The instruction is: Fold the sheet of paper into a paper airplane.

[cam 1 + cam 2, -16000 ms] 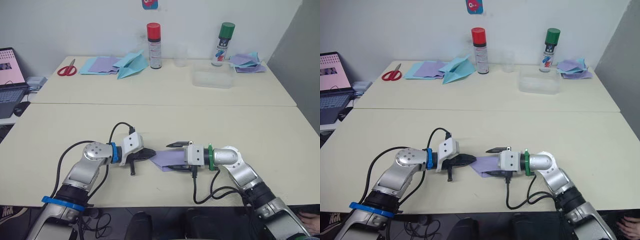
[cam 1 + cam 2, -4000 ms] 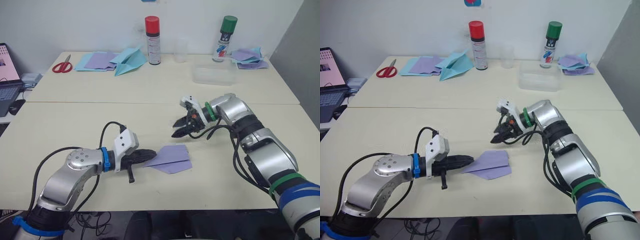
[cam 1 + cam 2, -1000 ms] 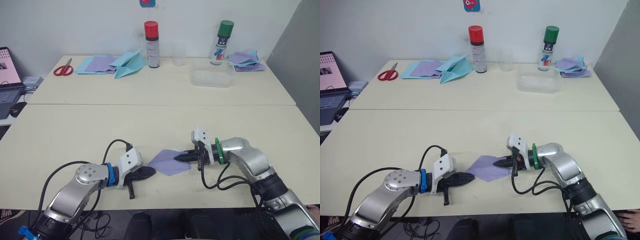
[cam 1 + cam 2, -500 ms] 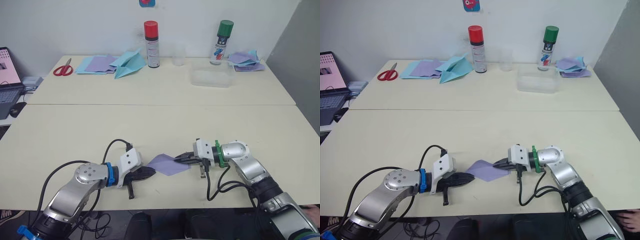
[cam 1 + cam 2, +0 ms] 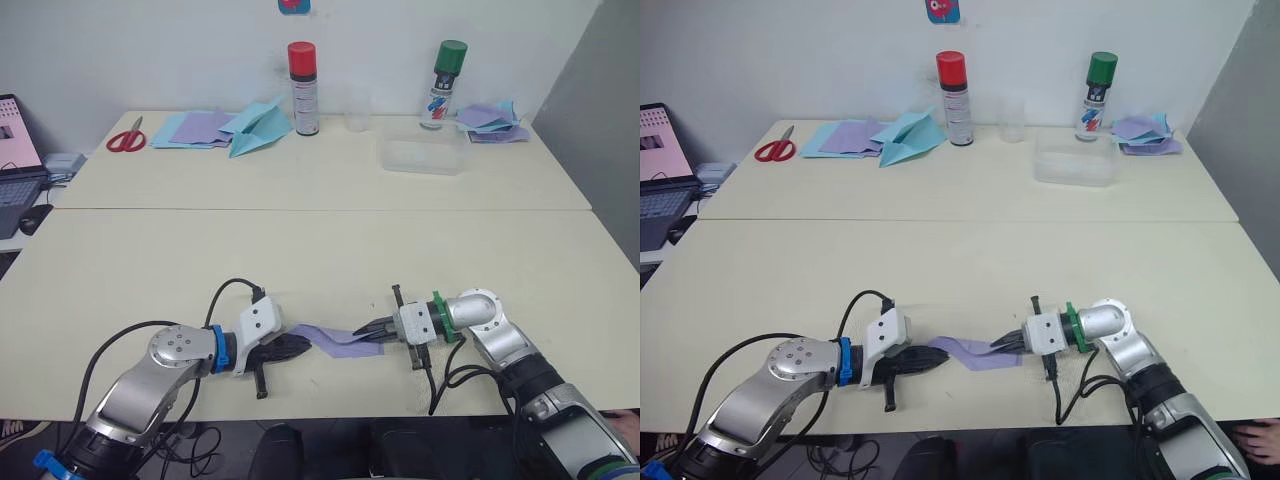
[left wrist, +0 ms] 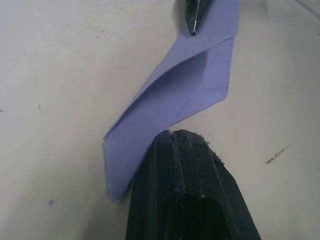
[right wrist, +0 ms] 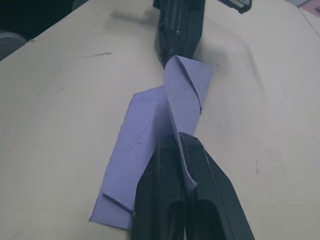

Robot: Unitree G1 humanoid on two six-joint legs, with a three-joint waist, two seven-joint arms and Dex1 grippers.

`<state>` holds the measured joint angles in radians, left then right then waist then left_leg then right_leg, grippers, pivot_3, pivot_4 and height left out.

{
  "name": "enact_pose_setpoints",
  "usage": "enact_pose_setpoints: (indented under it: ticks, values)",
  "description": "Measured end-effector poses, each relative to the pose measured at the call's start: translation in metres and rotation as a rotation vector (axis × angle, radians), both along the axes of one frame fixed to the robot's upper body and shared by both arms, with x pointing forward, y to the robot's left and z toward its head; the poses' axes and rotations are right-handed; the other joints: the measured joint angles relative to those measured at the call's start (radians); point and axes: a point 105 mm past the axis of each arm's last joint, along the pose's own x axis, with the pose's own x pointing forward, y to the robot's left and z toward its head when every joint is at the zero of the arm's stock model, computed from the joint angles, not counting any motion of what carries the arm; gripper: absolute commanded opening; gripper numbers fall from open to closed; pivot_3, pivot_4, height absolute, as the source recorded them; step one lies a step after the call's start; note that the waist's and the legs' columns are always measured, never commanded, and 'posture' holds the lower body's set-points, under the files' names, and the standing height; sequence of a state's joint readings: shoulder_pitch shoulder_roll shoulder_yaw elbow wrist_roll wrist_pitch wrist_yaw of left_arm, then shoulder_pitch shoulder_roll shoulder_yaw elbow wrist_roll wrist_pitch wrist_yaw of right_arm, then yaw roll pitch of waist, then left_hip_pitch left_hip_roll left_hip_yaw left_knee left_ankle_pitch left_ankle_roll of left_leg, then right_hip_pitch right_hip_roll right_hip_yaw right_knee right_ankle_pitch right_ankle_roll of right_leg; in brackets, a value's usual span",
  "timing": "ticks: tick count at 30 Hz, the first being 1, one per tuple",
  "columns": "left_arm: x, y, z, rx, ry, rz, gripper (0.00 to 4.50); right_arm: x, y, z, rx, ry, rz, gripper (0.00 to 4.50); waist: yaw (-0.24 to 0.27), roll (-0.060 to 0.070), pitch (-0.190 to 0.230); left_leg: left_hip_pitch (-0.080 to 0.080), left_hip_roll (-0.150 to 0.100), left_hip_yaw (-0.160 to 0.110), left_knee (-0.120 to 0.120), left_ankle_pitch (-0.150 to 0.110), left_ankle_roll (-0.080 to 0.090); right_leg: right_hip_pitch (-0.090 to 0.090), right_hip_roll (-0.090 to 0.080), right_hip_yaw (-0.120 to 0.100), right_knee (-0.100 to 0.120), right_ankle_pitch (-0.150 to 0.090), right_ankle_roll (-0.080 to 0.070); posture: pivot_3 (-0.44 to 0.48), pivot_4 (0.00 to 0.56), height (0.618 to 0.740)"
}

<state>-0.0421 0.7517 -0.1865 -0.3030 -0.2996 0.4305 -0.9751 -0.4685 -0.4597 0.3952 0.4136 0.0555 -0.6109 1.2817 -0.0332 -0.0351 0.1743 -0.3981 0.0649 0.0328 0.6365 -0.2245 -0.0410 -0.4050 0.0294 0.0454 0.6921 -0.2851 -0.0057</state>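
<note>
Lavender sheet of paper [image 5: 340,340] folded narrow, twisted, pinched at one end

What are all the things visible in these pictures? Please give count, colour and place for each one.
sheet of paper: 1, lavender, twisted, near table edge, between both hands
tables: 2, cream, end to end
scissors: 1, red handles, far table, left
flat sheets: a few, light blue and purple, beside scissors
blue paper plane: 1, light blue, on those sheets
spray cans: 2, red cap and green cap, far edge
clear cup: 1, between cans
clear tray: 1, far table, right
paper pile: purple and blue, far right
laptop: 1, left edge
left hand: black, shut empty against sheet
right hand: black, shut on sheet
</note>
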Motion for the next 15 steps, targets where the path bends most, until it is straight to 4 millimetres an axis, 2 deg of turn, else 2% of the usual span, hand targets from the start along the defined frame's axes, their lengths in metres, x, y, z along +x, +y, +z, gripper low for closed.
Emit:
enact_pose_setpoints:
  ticks: [5,9,11,13,15]
  values:
    - [-0.001,0.004,0.003,-0.012,0.03,0.001,0.0,-0.001,0.001,-0.003,-0.029,-0.088,0.045,0.02,-0.001,0.0,0.0,0.001,0.0,0.0,0.0,0.0,0.0,0.0,0.0,0.0,0.001,-0.001,-0.001,0.0,0.15,0.74]
    - [0.0,0.014,0.011,-0.075,0.159,0.022,0.0,0.0,0.001,-0.004,-0.037,-0.137,0.052,0.02,0.001,0.0,0.0,0.001,0.0,-0.001,0.0,0.0,0.0,0.0,0.0,-0.001,0.004,-0.001,-0.002,0.0,0.15,0.74]
    - [0.009,0.015,0.03,-0.148,0.184,0.038,0.0,0.001,0.0,-0.005,-0.036,-0.145,0.047,0.02,0.001,-0.002,0.001,0.001,0.0,-0.001,0.003,0.0,0.0,0.0,0.001,-0.003,0.006,-0.001,-0.002,0.0,0.15,0.74]
    - [0.02,0.012,0.062,-0.231,0.15,0.027,0.0,0.003,0.001,-0.005,-0.043,-0.156,0.047,0.02,0.001,-0.002,0.001,0.001,0.001,-0.001,0.005,0.0,0.0,0.001,0.001,-0.003,0.006,0.0,-0.003,0.0,0.15,0.74]
    - [0.023,0.007,0.081,-0.273,0.126,0.002,0.0,0.003,0.002,-0.005,-0.042,-0.158,0.047,0.02,0.001,-0.002,0.001,0.001,0.0,-0.002,0.006,0.0,0.0,0.002,0.001,-0.001,0.006,0.0,-0.003,0.0,0.15,0.74]
